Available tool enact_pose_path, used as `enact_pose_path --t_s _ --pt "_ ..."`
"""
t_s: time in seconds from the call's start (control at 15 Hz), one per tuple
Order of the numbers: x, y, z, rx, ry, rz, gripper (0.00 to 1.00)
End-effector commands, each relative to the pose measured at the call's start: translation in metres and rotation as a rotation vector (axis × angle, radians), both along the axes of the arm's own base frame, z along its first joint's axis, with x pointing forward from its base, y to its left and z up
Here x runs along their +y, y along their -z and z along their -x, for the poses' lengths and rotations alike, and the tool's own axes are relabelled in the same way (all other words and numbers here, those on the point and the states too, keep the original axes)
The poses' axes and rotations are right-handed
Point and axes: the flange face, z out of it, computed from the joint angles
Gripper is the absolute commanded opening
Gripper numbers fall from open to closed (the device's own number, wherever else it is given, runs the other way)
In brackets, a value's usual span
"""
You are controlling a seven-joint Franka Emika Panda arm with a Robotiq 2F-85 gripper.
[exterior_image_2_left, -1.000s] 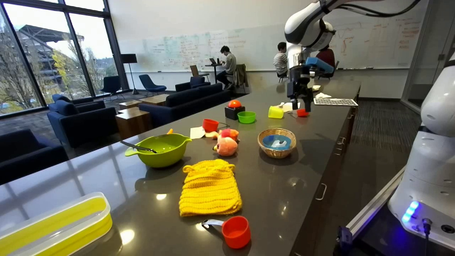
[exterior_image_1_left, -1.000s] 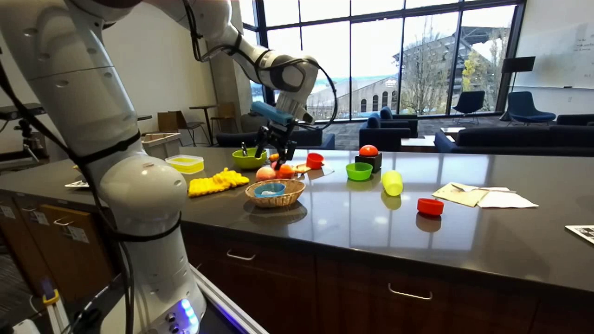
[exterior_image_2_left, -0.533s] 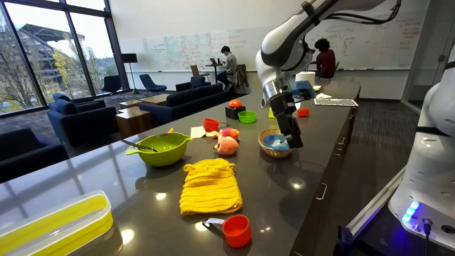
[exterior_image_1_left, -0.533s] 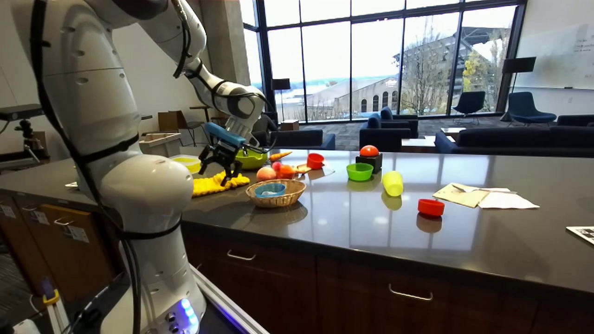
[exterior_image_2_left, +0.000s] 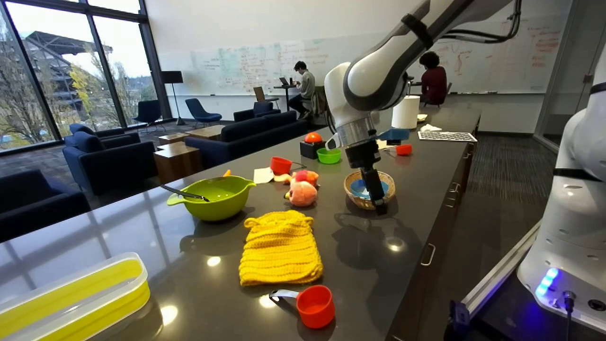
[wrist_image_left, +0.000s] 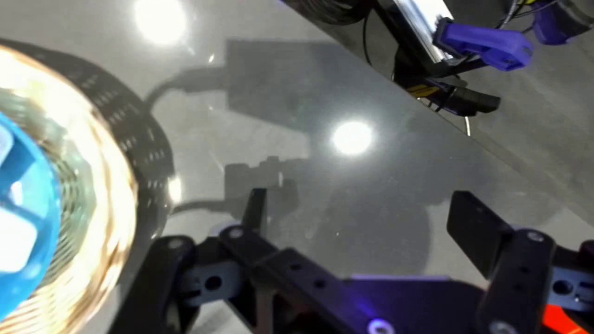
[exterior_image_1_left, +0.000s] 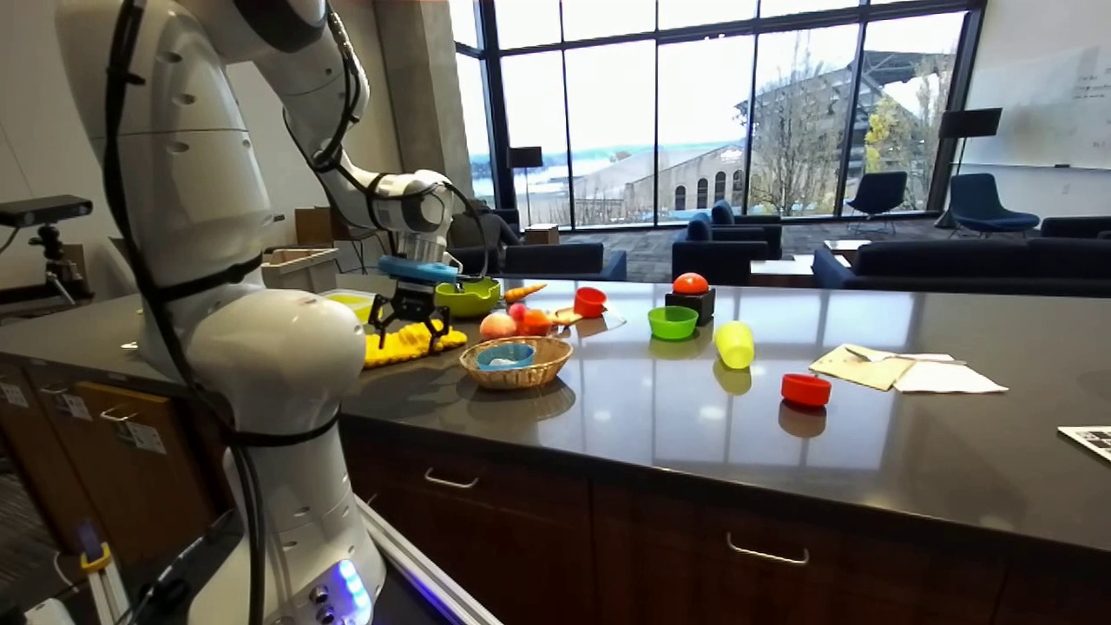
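The gripper [wrist_image_left: 359, 204] hangs wide and empty; in the wrist view, a basket [wrist_image_left: 111, 185] sits left (best not to nudge it).

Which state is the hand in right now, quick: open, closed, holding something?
Hand: open, holding nothing.

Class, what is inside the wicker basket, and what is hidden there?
A blue bowl sits inside the wicker basket, with something white in it, too unclear to identify. The bowl covers the basket floor beneath it, so that part cannot be seen.
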Motion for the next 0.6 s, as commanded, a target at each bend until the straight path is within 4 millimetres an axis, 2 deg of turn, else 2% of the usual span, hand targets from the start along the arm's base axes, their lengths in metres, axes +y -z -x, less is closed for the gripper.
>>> enact_pose_path --t_s 0.0,0.47,0.53 --pt "0.000 -0.014 0.006 -0.124 -0.151 -0.021 1.00" --pt "0.009 -0.040 0.003 -0.333 -0.365 -0.111 1.00" --pt "0.013 -0.031 -0.006 -0.275 -0.309 -0.099 1.00"
